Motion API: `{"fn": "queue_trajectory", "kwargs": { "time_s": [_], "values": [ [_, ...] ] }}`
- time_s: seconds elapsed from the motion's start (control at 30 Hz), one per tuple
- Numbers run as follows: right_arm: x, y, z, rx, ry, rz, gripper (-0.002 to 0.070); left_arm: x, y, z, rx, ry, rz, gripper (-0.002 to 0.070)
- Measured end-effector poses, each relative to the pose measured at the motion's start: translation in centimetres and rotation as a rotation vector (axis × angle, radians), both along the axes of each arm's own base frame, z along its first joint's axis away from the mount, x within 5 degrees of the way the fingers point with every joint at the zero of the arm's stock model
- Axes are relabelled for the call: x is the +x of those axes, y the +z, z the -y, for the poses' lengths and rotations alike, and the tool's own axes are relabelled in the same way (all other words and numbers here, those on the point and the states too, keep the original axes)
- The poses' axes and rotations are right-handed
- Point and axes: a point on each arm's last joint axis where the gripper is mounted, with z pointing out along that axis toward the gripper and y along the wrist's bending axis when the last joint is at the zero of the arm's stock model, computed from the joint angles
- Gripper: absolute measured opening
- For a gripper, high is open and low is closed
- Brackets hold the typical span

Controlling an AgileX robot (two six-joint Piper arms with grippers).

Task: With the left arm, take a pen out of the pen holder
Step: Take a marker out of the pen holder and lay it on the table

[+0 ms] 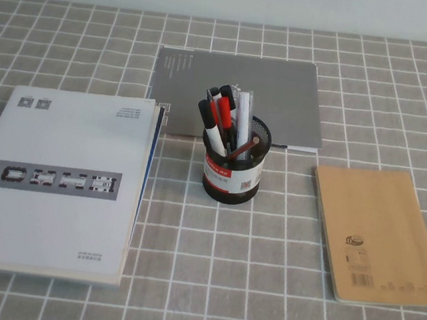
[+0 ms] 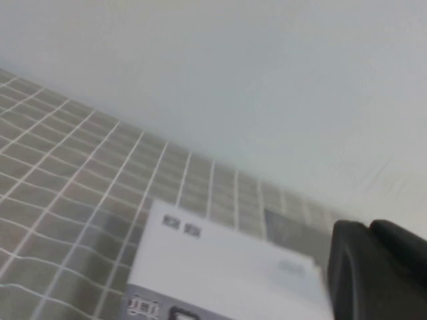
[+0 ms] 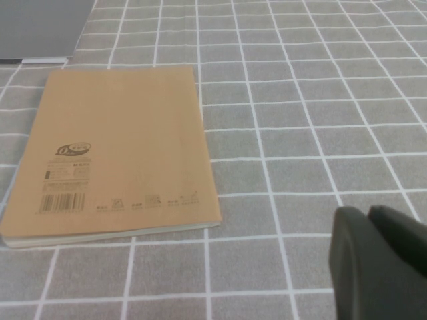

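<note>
A black mesh pen holder [image 1: 233, 171] stands upright at the middle of the table, holding several pens [image 1: 217, 121] with black and red caps. Neither arm shows in the high view. In the left wrist view my left gripper [image 2: 369, 228] has its dark fingers pressed together with nothing between them; it hangs over the white book [image 2: 220, 273], facing the back wall, and the pen holder is outside that view. In the right wrist view my right gripper [image 3: 367, 215] is shut and empty, low over the checked cloth beside the brown notebook [image 3: 120, 153].
A large white book [image 1: 55, 181] lies left of the holder. A grey book [image 1: 239, 92] lies flat behind it. The brown notebook [image 1: 378, 231] lies to its right. A grey checked cloth [image 1: 258, 294] covers the table, and a pale wall stands behind.
</note>
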Motion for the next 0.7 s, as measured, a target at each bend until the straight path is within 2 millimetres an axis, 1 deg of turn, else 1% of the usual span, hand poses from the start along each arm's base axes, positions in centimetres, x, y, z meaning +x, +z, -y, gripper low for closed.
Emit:
{"fn": "queue_trajectory", "kwargs": {
  "time_s": [0.13, 0.27, 0.4, 0.47, 0.57, 0.7],
  "values": [
    [0.0, 0.0, 0.0, 0.0, 0.0, 0.0, -0.0013, 2.5, 1.7, 0.2, 0.157, -0.041, -0.096, -0.0005],
    [0.0, 0.0, 0.0, 0.0, 0.0, 0.0, -0.0013, 5.3, 3.4, 0.4, 0.238, -0.092, -0.148, -0.0005],
    [0.0, 0.0, 0.0, 0.0, 0.0, 0.0, -0.0013, 7.7, 4.4, 1.1, 0.253, -0.161, -0.162, -0.0005],
    [0.0, 0.0, 0.0, 0.0, 0.0, 0.0, -0.0013, 8.8, 4.7, 1.9, 0.28, -0.219, -0.159, -0.0005],
    [0.0, 0.0, 0.0, 0.0, 0.0, 0.0, -0.0013, 10.0, 4.7, 3.6, 0.345, -0.331, -0.148, -0.0005],
    [0.0, 0.0, 0.0, 0.0, 0.0, 0.0, -0.0013, 11.2, 3.7, 6.3, 0.425, -0.463, -0.156, -0.0005]
  ]
}}
